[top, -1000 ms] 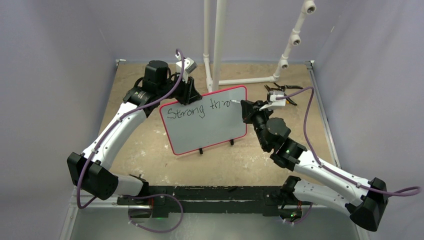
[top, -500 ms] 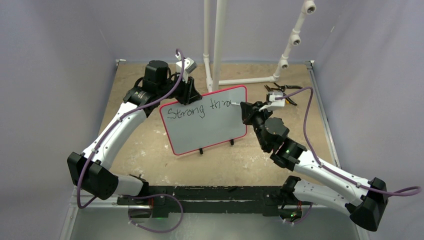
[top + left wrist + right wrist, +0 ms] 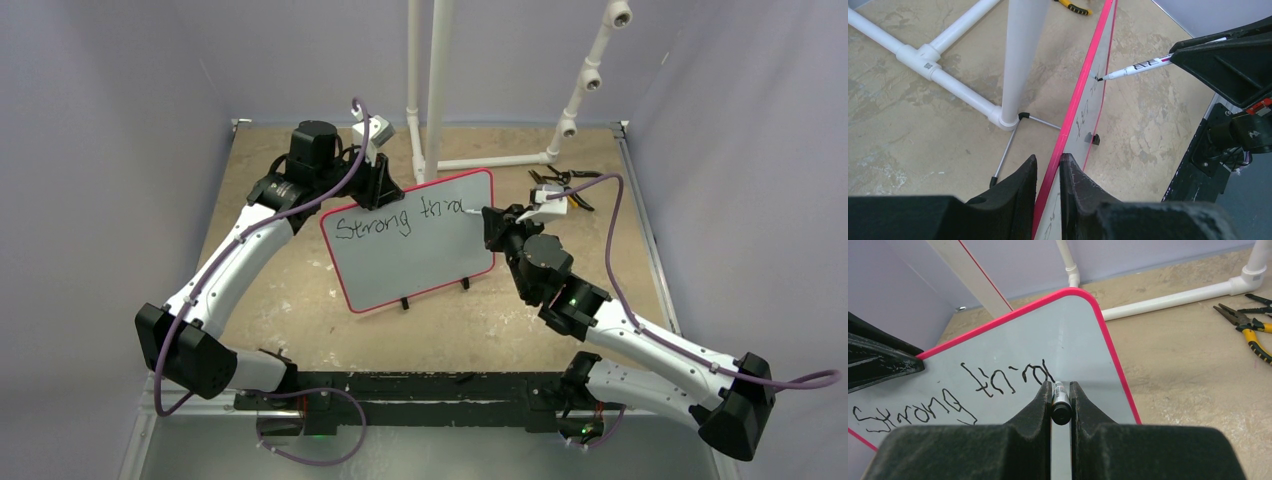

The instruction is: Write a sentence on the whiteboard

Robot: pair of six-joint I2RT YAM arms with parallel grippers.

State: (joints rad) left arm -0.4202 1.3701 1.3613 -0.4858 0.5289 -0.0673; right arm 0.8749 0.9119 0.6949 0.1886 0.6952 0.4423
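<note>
The whiteboard (image 3: 415, 262) stands tilted on two black feet mid-table, red-bordered. The sentence (image 3: 398, 219) shows one black line, "Strong thro", with the last letters unclear; it also shows in the right wrist view (image 3: 955, 397). My left gripper (image 3: 384, 189) is shut on the board's top left edge (image 3: 1087, 80), one finger on each face (image 3: 1048, 159). My right gripper (image 3: 492, 222) is shut on a black-tipped white marker (image 3: 1060, 401). The marker's tip (image 3: 1100, 78) touches the board at the end of the writing.
A white PVC pipe frame (image 3: 432, 90) stands right behind the board, its base pipes (image 3: 948, 80) on the table. Yellow-handled pliers (image 3: 562, 186) lie at the back right, beside my right gripper. Grey walls enclose the table.
My right gripper has shifted slightly at the end of the first line, and the last letter has gained a stroke. The left gripper and the board have not moved.
</note>
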